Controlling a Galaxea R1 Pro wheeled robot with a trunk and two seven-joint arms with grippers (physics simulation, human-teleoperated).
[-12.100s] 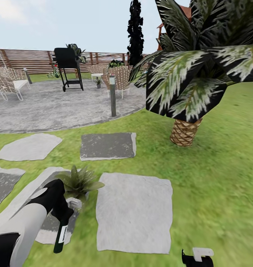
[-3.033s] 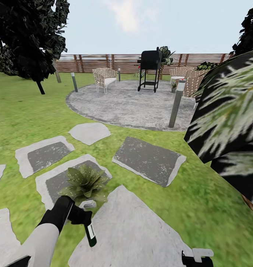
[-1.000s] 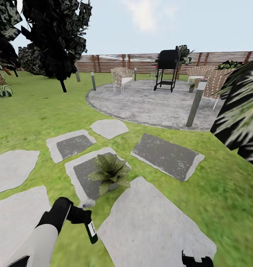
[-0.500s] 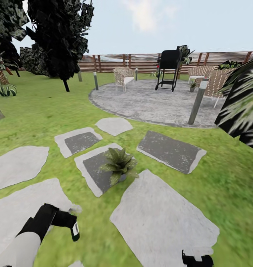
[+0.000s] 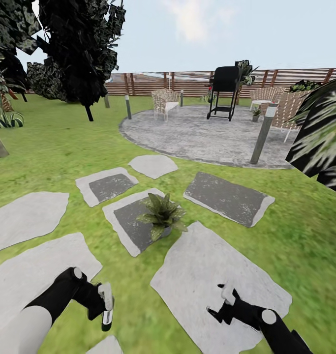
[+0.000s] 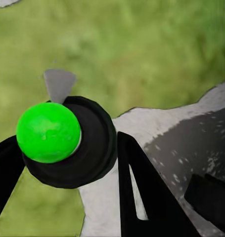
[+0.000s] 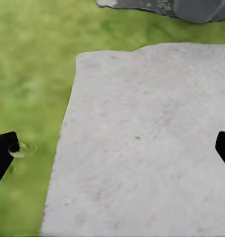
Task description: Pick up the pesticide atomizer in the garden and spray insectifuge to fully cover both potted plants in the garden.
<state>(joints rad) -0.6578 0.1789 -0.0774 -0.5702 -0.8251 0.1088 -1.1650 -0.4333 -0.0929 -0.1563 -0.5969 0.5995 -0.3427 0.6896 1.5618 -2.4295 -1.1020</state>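
In the head view my left gripper (image 5: 100,301) is shut on the pesticide atomizer (image 5: 106,309), a slim dark bottle with a white label, held low over the lawn. The left wrist view looks down on the atomizer's head with its green dot (image 6: 48,132), a dark finger (image 6: 137,182) on either side. One potted plant (image 5: 163,216) stands on a dark stepping stone (image 5: 126,219), ahead and right of the atomizer. A second small potted plant (image 5: 256,113) sits far off on the patio. My right gripper (image 5: 221,304) hangs open over a pale stone (image 5: 202,265).
A round grey patio (image 5: 197,135) lies ahead with a black grill (image 5: 223,91), wicker chairs (image 5: 164,102) and bollard lamps (image 5: 262,135). Palm fronds (image 5: 320,142) crowd the right edge. A dark tree (image 5: 79,54) stands at the left, and a slatted fence (image 5: 182,83) bounds the lawn.
The right arm has risen into view over the pale stone with its gripper open. The left arm has turned the atomizer more upright. The view shifted slightly.
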